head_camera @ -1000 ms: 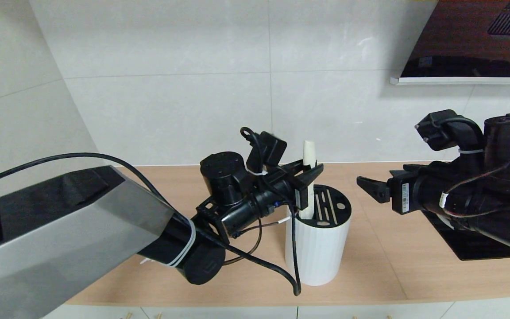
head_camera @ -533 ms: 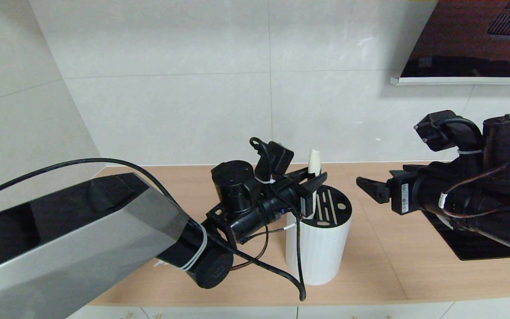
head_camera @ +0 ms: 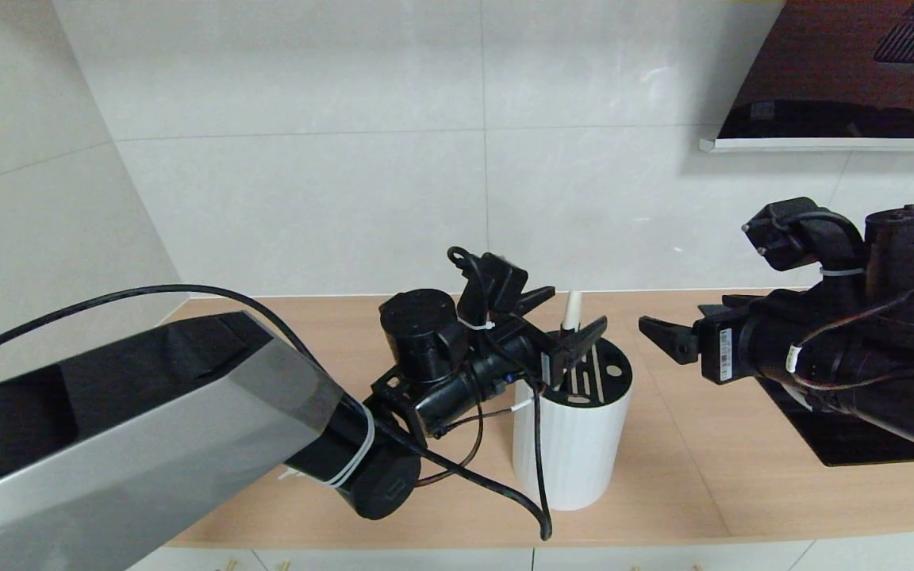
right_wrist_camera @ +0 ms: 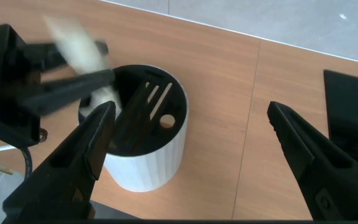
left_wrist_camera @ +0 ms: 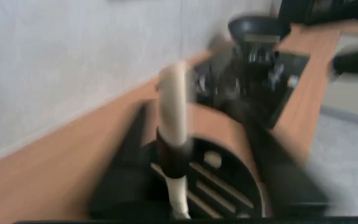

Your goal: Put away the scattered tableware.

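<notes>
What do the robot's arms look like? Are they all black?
Not all black. The left arm has a big silver-grey shell with angled sides, then round black joints. Black cables loop along it, fastened with white zip ties. The right arm is black and chunky, with a small white label. The left gripper and right gripper have black pointed fingers.

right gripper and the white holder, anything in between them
Nothing but bare counter lies between the right gripper and the holder; the head view shows that stretch.
</notes>
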Tool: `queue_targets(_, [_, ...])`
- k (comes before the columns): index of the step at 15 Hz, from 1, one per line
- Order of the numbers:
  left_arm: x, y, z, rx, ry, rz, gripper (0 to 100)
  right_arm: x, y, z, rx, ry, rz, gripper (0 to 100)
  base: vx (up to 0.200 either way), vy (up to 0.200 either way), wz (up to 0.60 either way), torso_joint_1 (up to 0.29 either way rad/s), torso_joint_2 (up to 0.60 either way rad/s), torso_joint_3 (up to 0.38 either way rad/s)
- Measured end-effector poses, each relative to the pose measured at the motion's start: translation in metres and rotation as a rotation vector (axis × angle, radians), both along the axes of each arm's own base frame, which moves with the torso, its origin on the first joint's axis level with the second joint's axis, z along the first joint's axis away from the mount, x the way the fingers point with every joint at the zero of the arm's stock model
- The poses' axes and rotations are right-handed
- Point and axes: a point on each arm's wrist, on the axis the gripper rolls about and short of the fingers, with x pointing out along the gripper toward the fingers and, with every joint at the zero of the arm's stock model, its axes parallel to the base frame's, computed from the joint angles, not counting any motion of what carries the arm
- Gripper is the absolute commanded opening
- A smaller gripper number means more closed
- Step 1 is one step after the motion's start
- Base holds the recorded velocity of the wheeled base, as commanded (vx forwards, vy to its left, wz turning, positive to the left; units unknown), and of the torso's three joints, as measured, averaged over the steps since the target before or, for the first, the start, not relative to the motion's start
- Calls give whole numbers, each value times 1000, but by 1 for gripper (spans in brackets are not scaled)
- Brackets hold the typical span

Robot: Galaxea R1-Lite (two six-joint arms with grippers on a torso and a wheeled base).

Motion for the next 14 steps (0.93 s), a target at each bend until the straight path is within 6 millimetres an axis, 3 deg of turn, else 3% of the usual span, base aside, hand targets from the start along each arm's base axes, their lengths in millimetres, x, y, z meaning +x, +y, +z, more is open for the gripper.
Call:
queue_targets(6, [-5,3,16,-34,-31,18,100,0,0,0,3,0,1,100,0,0,0,0,0,0])
queue_targets(9, [-16,15,51,-114,-104,74,100,-2,-3,4,17,-16,-6,100,0,0,0,0,0,0])
queue_targets(11, [-33,38,80,-169,-153,123,100,-8,-10,5,24,-20,-20,100,0,0,0,0,0,0])
queue_targets(14, [-60,102,116,-211,-212,245,100,-25,-38,8,44,-51,-86,100,0,0,0,0,0,0])
